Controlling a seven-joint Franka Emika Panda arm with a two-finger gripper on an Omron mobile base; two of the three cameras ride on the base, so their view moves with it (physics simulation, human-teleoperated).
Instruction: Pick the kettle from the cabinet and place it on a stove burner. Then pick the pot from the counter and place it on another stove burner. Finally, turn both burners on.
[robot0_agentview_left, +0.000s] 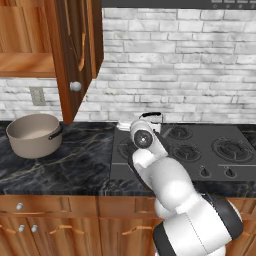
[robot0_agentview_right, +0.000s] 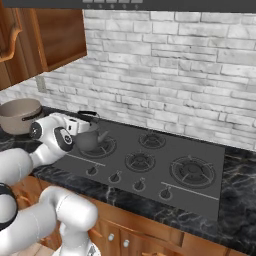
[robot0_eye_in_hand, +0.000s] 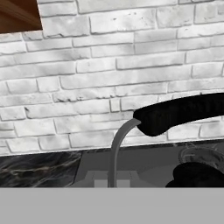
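The small dark grey kettle (robot0_agentview_right: 91, 141) is held just above the left burner of the dark cooktop (robot0_agentview_right: 205, 150). Its arched black handle (robot0_eye_in_hand: 183, 114) rises in front of the brick wall. My gripper (robot0_agentview_right: 80, 125) is at the kettle's left side, apparently shut on the thin grey leg of the handle (robot0_eye_in_hand: 114, 151); the fingertips themselves are hidden. From the left base view my arm covers the kettle body, so just the handle top (robot0_agentview_left: 150, 115) and the hand (robot0_agentview_left: 152, 124) appear. The beige pot (robot0_agentview_left: 34, 135) stands on the black marble counter (robot0_agentview_left: 75, 165), left of the stove.
The wall cabinet (robot0_agentview_left: 25, 65) hangs above the pot, with its door (robot0_agentview_left: 75, 55) swung open over the counter. Three free burners (robot0_agentview_right: 140, 161) (robot0_agentview_right: 192, 170) (robot0_agentview_right: 152, 140) lie right of the kettle. Small knobs (robot0_agentview_right: 116, 177) line the cooktop's front edge.
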